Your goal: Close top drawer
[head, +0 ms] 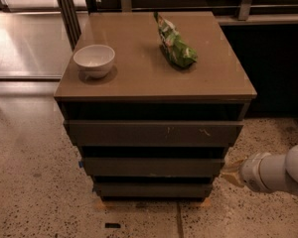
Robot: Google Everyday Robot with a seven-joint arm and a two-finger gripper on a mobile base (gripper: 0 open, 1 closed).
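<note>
**Top drawer: line up before pushing**

My gripper [233, 171] sits low, just off the cabinet's [139, 83] right corner, and I can't tell if it's open or closed. The top drawer [154, 133] is up and left of it. I'd raise it, centre on that front and push straight in.

High front camera looks down on the top drawer [154, 133], end effector [232, 172] lower right.

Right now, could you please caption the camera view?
End effector at cabinet's lower right, clear of the top drawer; bowl and bag above.
</note>
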